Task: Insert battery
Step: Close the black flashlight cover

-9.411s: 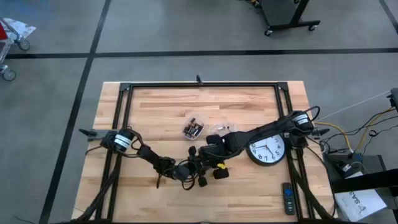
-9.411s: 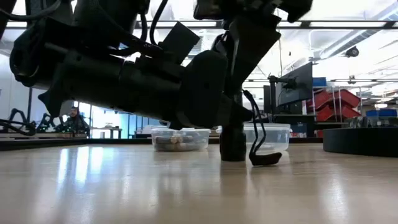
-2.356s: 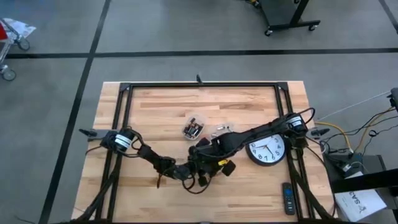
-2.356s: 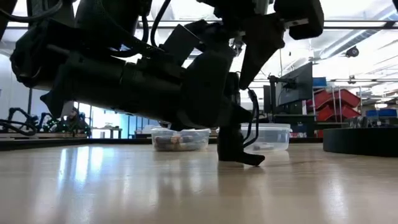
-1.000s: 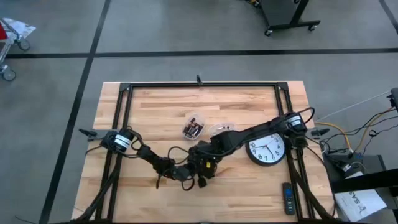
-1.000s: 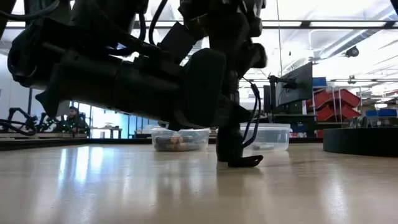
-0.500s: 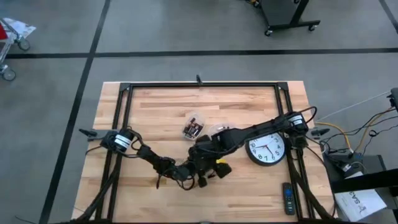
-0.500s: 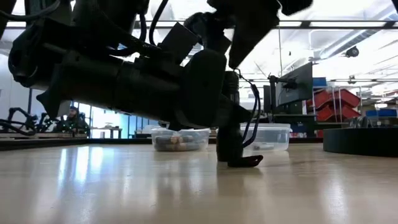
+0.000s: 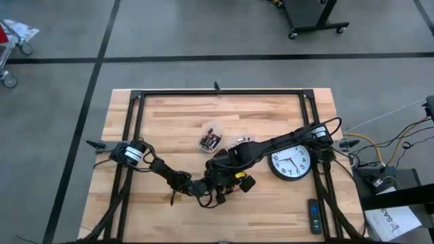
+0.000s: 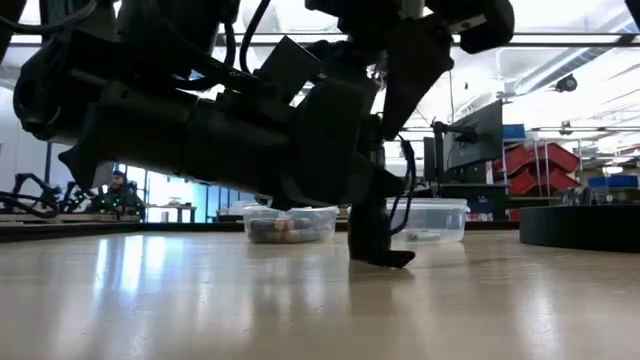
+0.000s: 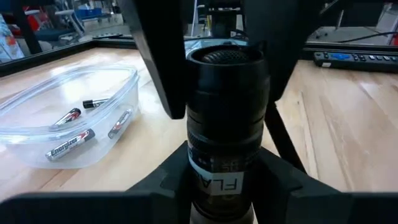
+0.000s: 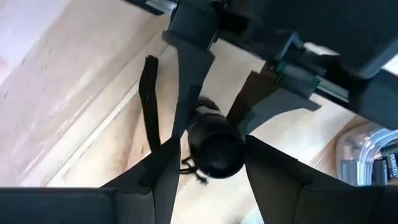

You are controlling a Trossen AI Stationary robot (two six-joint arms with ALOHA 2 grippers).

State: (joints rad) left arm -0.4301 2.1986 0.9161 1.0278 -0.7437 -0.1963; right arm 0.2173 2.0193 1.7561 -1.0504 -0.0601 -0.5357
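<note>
Left gripper (image 11: 227, 186): clamped on flashlight (image 11: 227, 118), low at table centre-front. Right gripper (image 12: 208, 152): fingers straddling flashlight's end. Batteries (image 11: 69, 145) in clear tub nearby. Hold body steady; align coaxially before turning or pressing.

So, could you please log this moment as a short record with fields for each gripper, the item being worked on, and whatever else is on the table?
item: black flashlight, held at the table's front centre
left gripper: shut on the flashlight body
right gripper: fingers either side of the flashlight's end
batteries: loose in a clear tub, beside the flashlight
second tub: clear, next to the first
clock: lying flat, right side of the table
remote: front right corner
</note>
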